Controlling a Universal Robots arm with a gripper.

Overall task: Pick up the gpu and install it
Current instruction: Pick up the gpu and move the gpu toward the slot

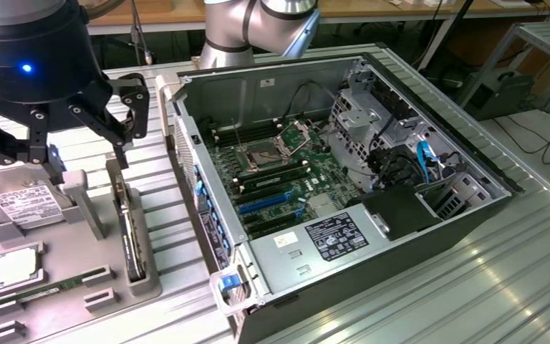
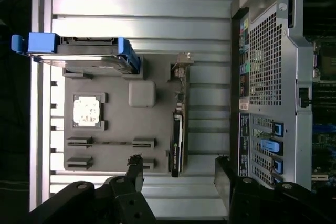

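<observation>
One gripper (image 1: 87, 166), empty, with fingers spread wide and clamped on nothing. Hanging over the grey tray (image 1: 151, 287) at the exterior view's left, above the bracket end of the gpu (image 1: 129, 229).

Gpu standing upright on its long edge in a slot of that tray. Just beside the open computer case (image 1: 371, 179), not inside it. From the wrist view: card lined up between the two fingers (image 2: 135, 171), one to each side, apart from both. No contact visible.

Also on the tray: hard drive (image 2: 84, 56) in a blue carrier, square processor chip (image 2: 86, 111), thin memory stick (image 2: 113, 142).

Step in hand, by judgement: approach for the pick — early in the task, nothing lifted, nothing installed. Blue slots (image 1: 258, 206) on the board inside the case lying bare.

Called for by a sound grip, as judged: straight descent, fingers kept astride the thin card, squeeze on the flat faces near the top edge, no nudge to the tray post (image 1: 82, 204) alongside. Risk — card tipping in its slot if one finger lands first.
</observation>
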